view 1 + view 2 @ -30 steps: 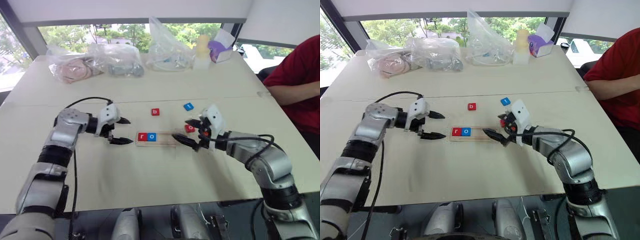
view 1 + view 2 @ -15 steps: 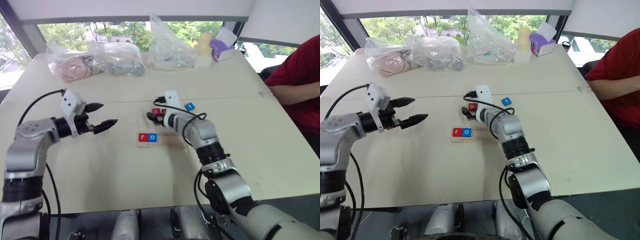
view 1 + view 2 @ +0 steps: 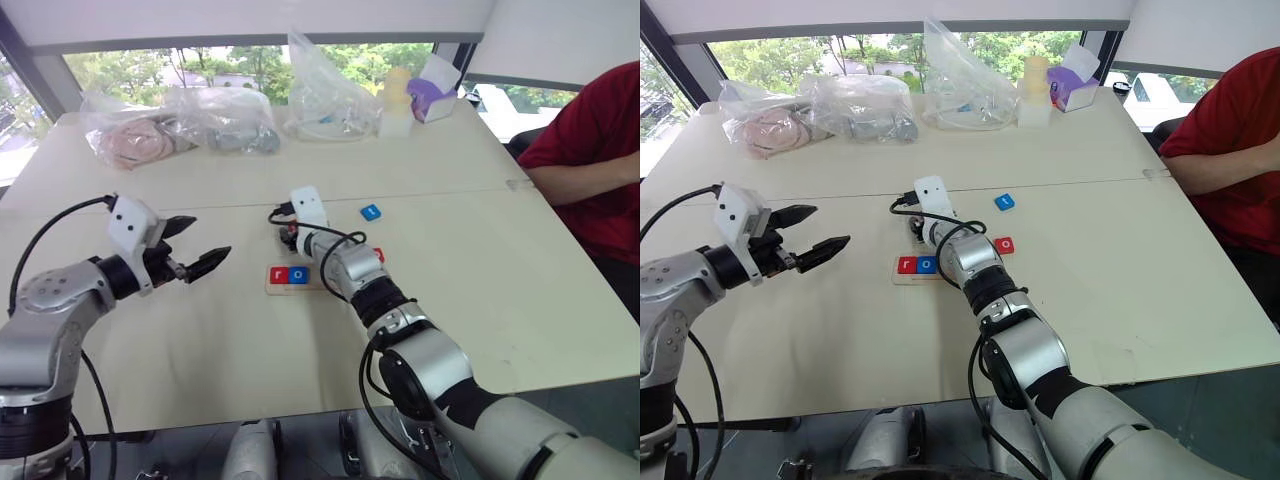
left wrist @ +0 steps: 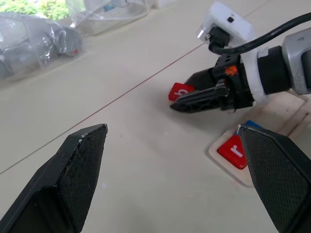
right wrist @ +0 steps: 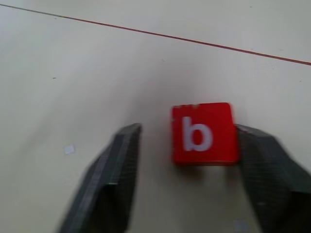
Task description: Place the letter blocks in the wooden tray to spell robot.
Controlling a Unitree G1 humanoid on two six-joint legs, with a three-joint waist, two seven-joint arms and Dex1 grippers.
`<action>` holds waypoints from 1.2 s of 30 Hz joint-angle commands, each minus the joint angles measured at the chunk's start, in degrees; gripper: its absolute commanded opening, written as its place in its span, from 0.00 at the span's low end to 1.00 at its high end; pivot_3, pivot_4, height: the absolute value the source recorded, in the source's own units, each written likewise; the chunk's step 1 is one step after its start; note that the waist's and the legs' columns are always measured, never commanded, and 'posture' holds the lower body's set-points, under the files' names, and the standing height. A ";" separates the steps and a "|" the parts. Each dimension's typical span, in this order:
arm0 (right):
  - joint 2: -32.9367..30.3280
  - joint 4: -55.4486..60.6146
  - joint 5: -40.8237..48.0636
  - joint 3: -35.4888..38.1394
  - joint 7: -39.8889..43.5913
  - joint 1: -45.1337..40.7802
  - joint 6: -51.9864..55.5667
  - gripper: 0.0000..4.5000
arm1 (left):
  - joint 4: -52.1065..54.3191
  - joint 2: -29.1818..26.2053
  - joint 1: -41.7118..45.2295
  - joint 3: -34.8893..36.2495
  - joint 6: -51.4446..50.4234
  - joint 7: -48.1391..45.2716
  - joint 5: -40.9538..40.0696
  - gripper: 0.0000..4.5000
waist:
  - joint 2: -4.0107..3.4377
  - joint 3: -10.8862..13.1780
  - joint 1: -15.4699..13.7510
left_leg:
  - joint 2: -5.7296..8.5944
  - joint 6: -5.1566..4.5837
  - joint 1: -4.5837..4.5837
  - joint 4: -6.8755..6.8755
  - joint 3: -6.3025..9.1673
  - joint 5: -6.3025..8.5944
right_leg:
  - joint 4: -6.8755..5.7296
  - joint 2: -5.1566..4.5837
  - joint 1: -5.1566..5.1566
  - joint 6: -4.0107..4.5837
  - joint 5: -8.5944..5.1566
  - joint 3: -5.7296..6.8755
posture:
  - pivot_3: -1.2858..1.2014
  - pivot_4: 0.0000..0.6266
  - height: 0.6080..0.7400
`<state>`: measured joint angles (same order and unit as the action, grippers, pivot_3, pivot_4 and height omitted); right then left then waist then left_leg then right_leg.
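While the head views look down over the pale table [image 3: 480, 290], the wooden tray [image 3: 313, 288] lies near its middle with a red r tile [image 3: 278, 275] and a blue o tile [image 3: 298, 275] side by side at its left end. At about one o'clock from the tray sits a red o tile [image 3: 1005, 244], and farther out the same way a blue t tile [image 3: 371, 211]. The right gripper [image 3: 287, 236] reaches just past the tray at twelve o'clock. The left gripper [image 3: 196, 246] hangs above the table at nine o'clock from the tray, its fingers spread wide and holding nothing. A person's red sleeve [image 3: 590, 150] shows at three o'clock.

From the left wrist, the red b tile [image 4: 181, 91] lies at the right gripper's tips, beside the tray's r end.

From the right wrist, the b tile lies flat on the table between the fingers [image 5: 114, 174]: one finger touches its edge, the other stands apart from it, so the jaws are not yet closed on it.
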<state>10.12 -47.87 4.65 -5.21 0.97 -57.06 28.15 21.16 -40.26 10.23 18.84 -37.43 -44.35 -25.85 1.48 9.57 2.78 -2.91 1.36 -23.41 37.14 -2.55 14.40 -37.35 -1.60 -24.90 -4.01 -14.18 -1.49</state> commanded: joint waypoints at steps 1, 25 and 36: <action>0.68 -1.31 -1.01 0.24 0.24 -0.20 -1.87 0.27 | 1.40 -0.46 1.01 -0.12 0.90 0.94 -0.85 1.00 | 0.00 0.00 0.02 | 0.00 0.00 0.00 0.00 0.00 0.00 | 0.00 0.00 0.00 0.00 0.00 0.00 | 0.52 0.24 0.98; -15.50 85.89 0.64 14.54 0.17 39.92 38.95 0.26 | 5.17 4.53 8.23 -20.02 -1.01 -1.43 -4.60 1.00 | -0.03 0.00 -0.05 | 0.04 -0.01 0.08 -0.04 0.24 0.00 | 0.11 0.25 0.11 0.12 -0.12 -0.07 | 0.52 0.24 0.98; -5.45 82.43 2.11 19.37 -2.87 44.11 41.90 0.26 | -0.05 3.97 11.23 -21.66 2.80 -3.44 -1.23 1.00 | -0.04 0.00 -0.40 | 0.06 0.00 0.00 -0.02 0.48 0.00 | 0.21 0.36 0.12 0.26 -0.19 -0.12 | 0.52 0.24 0.98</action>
<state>3.37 34.60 6.47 12.56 -1.14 -12.30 71.85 20.35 -36.40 20.59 -2.99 -35.95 -47.74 -27.26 1.45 9.57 2.38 -2.84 1.35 -23.42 37.12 -2.08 14.40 -37.14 -1.25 -24.78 -3.75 -14.37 -1.60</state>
